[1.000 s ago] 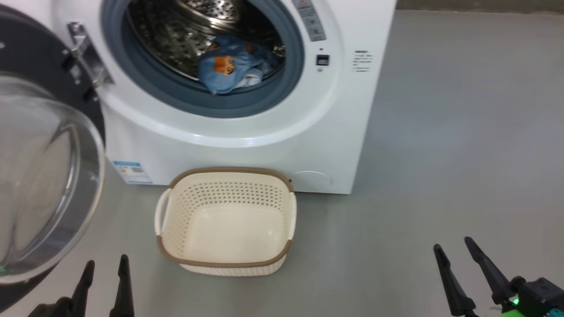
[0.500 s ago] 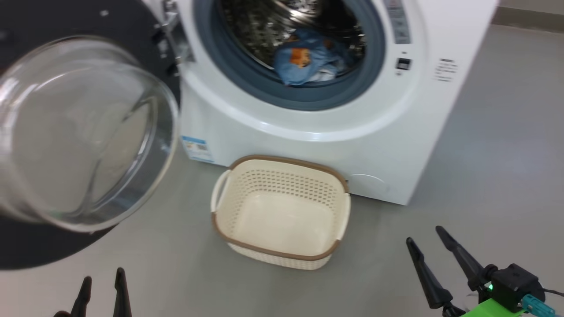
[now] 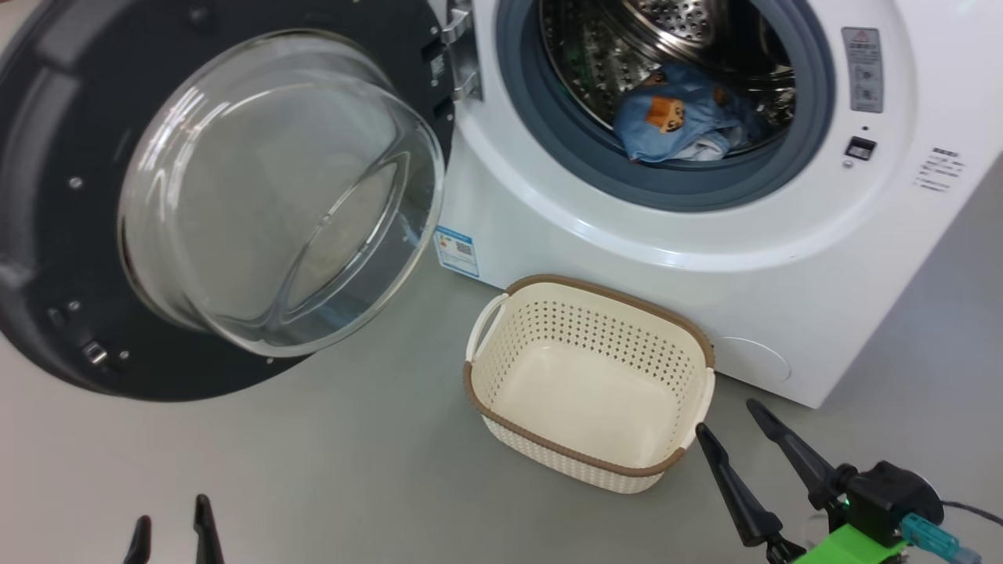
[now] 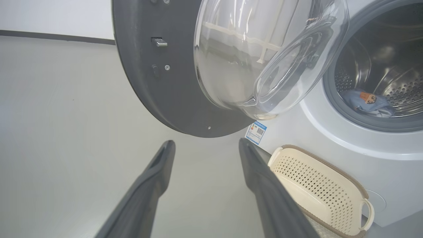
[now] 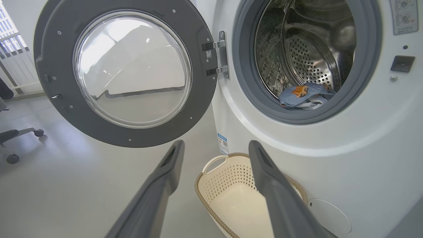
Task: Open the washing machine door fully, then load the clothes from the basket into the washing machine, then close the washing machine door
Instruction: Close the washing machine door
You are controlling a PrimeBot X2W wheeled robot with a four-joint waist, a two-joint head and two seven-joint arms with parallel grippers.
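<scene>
The washing machine (image 3: 783, 313) stands with its door (image 3: 235, 196) swung wide open to the left, glass bowl facing out. Blue clothes (image 3: 678, 121) with a bear print lie inside the steel drum, also seen as clothes (image 5: 304, 96) and clothes (image 4: 366, 102). The cream basket (image 3: 588, 376) sits empty on the floor before the machine. My left gripper (image 3: 168, 529) is open at the lower left, low before the door (image 4: 172, 82). My right gripper (image 3: 733, 427) is open just right of the basket, holding nothing.
Grey floor (image 3: 313, 470) spreads in front of the machine and to its left. A blue label (image 3: 456, 251) is on the washer's front. The wheeled foot of a chair (image 5: 19, 135) stands at the far left in the right wrist view.
The head camera has swung left, so washer, door and basket have shifted right in view. More of the open door now shows. Both grippers stay open and low.
</scene>
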